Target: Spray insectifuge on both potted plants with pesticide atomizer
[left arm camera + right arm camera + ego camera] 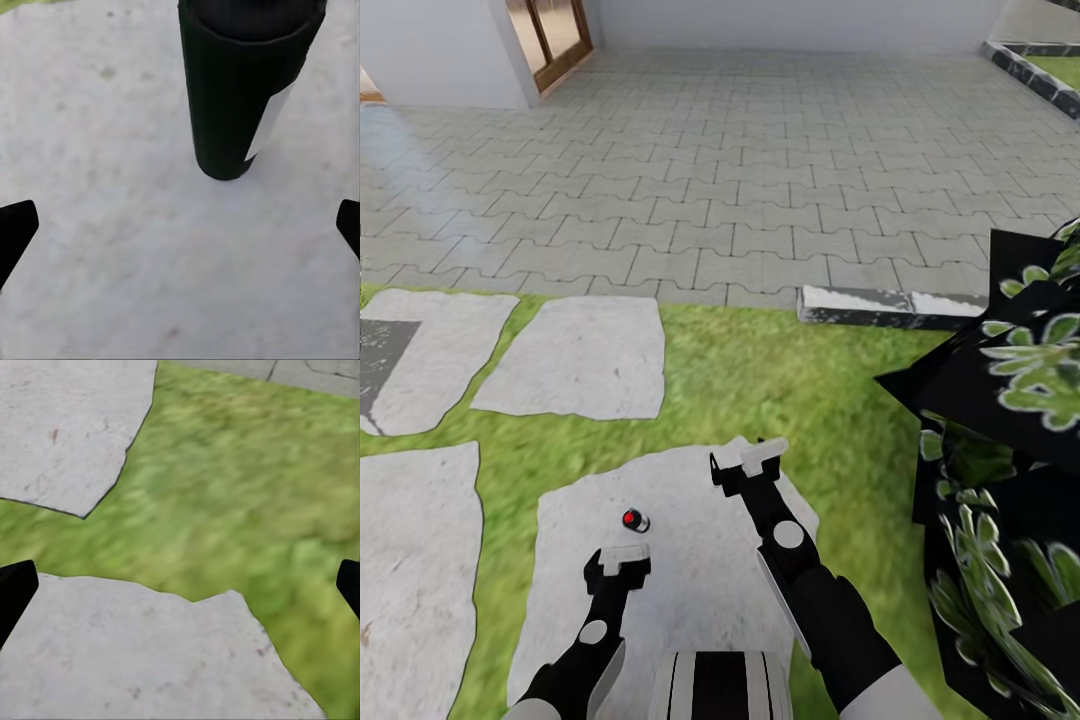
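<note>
Pesticide atomizer (pixel 635 520) is seen upright on a stone slab (pixel 690 560), just beyond the spread left gripper (pixel 617 562); right gripper (pixel 748 462) is likewise spread, empty.

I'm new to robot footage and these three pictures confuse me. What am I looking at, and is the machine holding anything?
These are simulator renders of a two-armed wheeled robot. The large picture comes from a camera on its head, looking down at its left claw and right claw over a pale stone slab set in the lawn. The small dark thing standing on the slab, just ahead of the left claw, is the pesticide atomizer, seen from above. The other two pictures come from cameras on the wrists. The left one shows the atomizer up close between open fingertips. The right one shows slab and grass. Both claws are open; nothing is held.
</note>
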